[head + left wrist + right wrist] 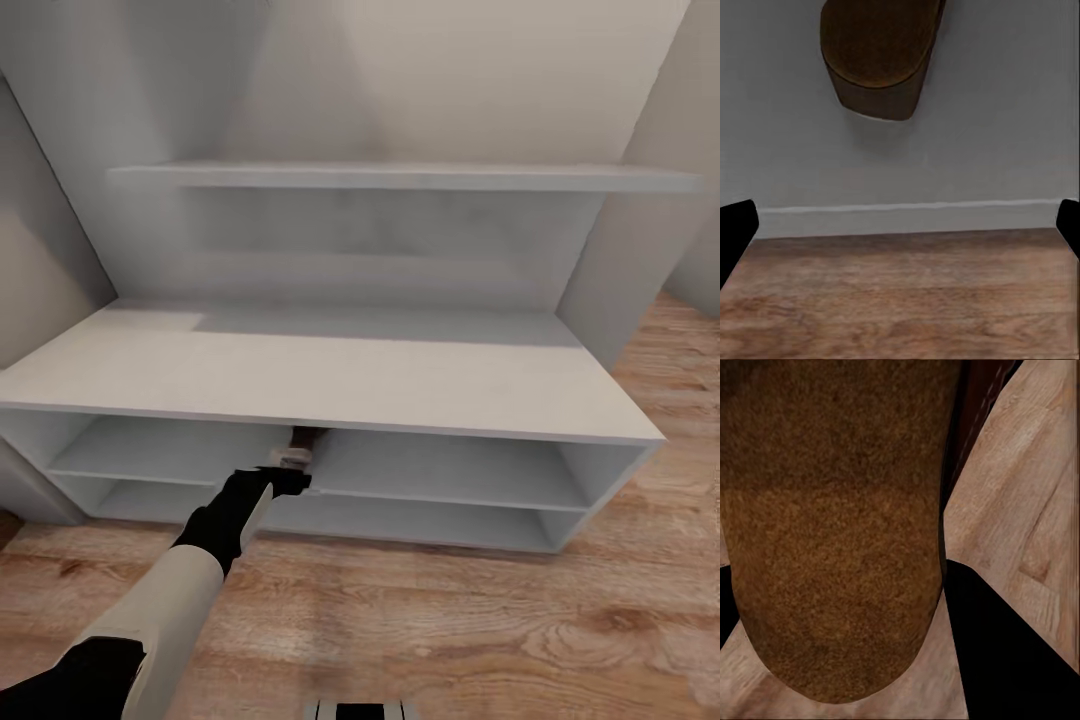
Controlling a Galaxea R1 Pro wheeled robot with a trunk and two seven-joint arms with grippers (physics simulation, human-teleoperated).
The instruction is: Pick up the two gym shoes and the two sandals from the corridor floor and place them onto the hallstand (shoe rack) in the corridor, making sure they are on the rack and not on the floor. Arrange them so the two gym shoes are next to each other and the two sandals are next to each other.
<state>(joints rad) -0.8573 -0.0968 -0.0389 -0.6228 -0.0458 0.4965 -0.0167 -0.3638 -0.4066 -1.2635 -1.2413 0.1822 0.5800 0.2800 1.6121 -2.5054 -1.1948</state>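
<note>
In the head view, the robot's white-and-black left arm [170,590] is reaching up from the lower left of the frame toward the middle of the light grey hallstand [330,375], a low two-tier open base with a tall back panel and a long upper shelf. The left gripper [292,470] is sitting at the front edge of the middle tier, just under the broad top board. Just beyond it, a dark reddish-brown leather sandal [305,436] is lying on that tier, its long axis running front to back into the rack; which end is facing outward is hard to say, since the top board is hiding most of it. No other thing is showing in the open parts of the two tiers.

In the left wrist view, the rounded end of that sandal [879,56] is resting on the grey shelf surface at upper centre, pointing down the frame toward the camera. The black fingertips [735,232] are standing wide apart at the left and right edges, holding nothing and clear of the sandal. The warm brown wood-grain plank floor [900,300] is filling the lower part.

In the right wrist view, a second dark brown sandal [832,532] is covering the centre and left, its rounded end toward the bottom, with a black finger [1009,649] beside it at lower right over the floor. The right gripper is gripping it.
</note>
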